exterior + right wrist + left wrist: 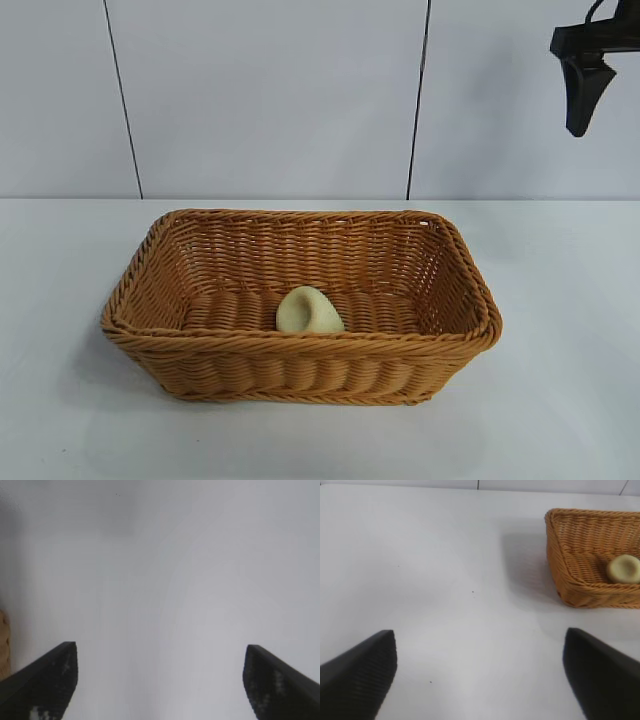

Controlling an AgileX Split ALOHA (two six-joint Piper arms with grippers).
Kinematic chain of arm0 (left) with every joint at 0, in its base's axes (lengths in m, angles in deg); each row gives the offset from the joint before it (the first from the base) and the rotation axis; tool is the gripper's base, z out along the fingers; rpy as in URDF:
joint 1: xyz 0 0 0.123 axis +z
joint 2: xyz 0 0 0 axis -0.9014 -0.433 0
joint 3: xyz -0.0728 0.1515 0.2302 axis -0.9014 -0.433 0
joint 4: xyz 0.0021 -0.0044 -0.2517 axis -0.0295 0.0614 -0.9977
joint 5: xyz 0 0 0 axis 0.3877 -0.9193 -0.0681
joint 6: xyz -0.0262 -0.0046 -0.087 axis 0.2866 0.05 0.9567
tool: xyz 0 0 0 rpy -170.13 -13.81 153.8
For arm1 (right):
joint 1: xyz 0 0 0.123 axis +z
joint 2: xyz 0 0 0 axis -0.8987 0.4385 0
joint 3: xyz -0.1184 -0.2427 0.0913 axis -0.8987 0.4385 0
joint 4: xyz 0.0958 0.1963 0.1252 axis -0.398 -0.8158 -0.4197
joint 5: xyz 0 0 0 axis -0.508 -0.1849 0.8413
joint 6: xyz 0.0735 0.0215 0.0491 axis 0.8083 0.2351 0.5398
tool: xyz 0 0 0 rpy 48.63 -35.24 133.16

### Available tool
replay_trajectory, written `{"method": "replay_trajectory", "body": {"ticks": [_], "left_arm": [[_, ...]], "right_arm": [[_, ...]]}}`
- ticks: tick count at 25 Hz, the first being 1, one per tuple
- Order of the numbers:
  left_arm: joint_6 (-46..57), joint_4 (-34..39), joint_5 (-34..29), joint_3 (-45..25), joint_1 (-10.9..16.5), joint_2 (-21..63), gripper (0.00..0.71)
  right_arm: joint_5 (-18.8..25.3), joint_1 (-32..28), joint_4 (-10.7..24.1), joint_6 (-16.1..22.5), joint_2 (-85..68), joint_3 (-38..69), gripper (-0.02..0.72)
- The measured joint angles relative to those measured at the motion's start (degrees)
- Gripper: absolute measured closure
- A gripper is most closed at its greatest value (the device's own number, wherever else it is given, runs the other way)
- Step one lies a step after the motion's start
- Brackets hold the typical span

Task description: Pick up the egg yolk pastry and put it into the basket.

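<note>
A white table (560, 400) fills the foreground of the exterior view, with bare surface all the way along its near edge. On it, nearest the camera, stands the basket (300, 375), a rectangular orange-brown wicker container with flaring sides and a braided rim. Its long front wall faces the camera.

Inside the basket lies the egg yolk pastry (309, 311), a small pale cream-yellow bun. It rests on the ribbed floor close to the front wall, about midway along it, tilted so a faint crease shows. Nothing else is in the basket, and the rest of its floor is open.

Bare table runs beside both short ends of the basket and behind its far rim. Beyond that rises a pale panelled wall (270, 100) with two dark vertical seams.

The right gripper (583, 95) hangs high at the upper right of the exterior view, well above and to the side of the basket, pointing down. In its own wrist view its dark fingers (45, 680) stand wide apart over plain table, holding nothing, with a sliver of basket at the frame's edge.

The left gripper (480, 675) appears only in its wrist view. Its fingers are spread wide and empty over bare table, and the basket corner (560, 555) with the pastry inside sits well away from it.
</note>
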State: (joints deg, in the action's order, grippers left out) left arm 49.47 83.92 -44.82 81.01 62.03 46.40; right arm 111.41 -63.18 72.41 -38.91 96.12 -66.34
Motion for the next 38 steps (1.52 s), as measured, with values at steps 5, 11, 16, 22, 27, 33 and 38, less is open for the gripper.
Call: {"method": "replay_trajectory", "body": {"ticks": [5,11,16,22,27,33,38], "left_arm": [[0.0,0.0,0.0,0.0,0.0,0.0,0.015],[0.0,0.0,0.0,0.0,0.0,0.0,0.015],[0.0,0.0,0.0,0.0,0.0,0.0,0.015],[0.0,0.0,0.0,0.0,0.0,0.0,0.015],[0.0,0.0,0.0,0.0,0.0,0.0,0.015],[0.0,0.0,0.0,0.0,0.0,0.0,0.015],[0.0,0.0,0.0,0.0,0.0,0.0,0.015]], "right_arm": [[0.0,0.0,0.0,-0.4,-7.8,9.1,0.082],[0.0,0.0,0.0,-0.4,-20.9,25.6,0.082],[-3.6,0.0,-1.1,-0.4,-37.2,44.5,0.082],[-10.4,0.0,-1.6,-1.6,-55.1,62.0,0.082],[-10.6,0.0,-1.7,-1.8,-71.7,68.1,0.082],[-10.8,0.0,-1.8,-1.8,-88.7,68.1,0.082],[-10.7,0.0,-1.8,-1.8,-99.0,68.4,0.082]]}}
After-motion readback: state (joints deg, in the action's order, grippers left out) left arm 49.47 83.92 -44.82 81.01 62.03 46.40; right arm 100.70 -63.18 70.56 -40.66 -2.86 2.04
